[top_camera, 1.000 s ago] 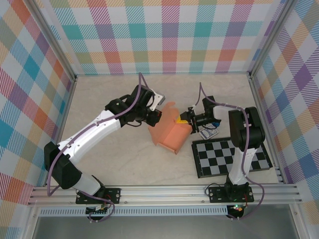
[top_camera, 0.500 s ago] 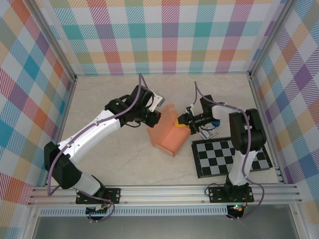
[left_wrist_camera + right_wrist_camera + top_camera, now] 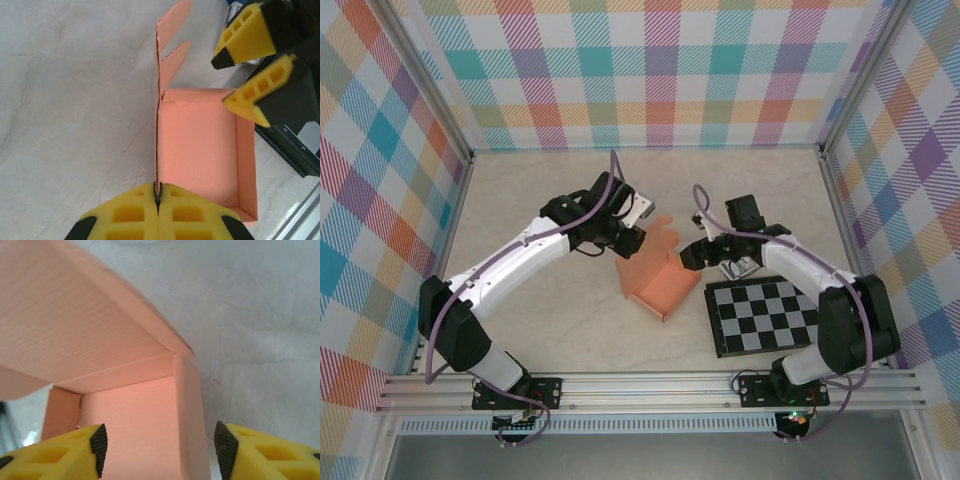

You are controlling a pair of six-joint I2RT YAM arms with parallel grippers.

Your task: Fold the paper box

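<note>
The left pincer [image 3: 157, 199] pinches the tall side of the paper box [image 3: 200, 150]. The right pincer [image 3: 221, 82] has swung to the far corner, open, ready to fold a wall.

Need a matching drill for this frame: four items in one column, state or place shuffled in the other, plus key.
Column 1
1. salmon-orange thin-card paper box
2. left gripper, yellow fingers
3. right gripper, yellow fingers
4. black-and-white checkered board

Column 2
A. open, jaws apart at a corner of the box
B. flat on the table, right of the box
C. shut, pinching the box's upright wall
D. part-folded open tray, one tall side standing

Pairs: 1-D, 2-C, 3-A, 4-B
</note>
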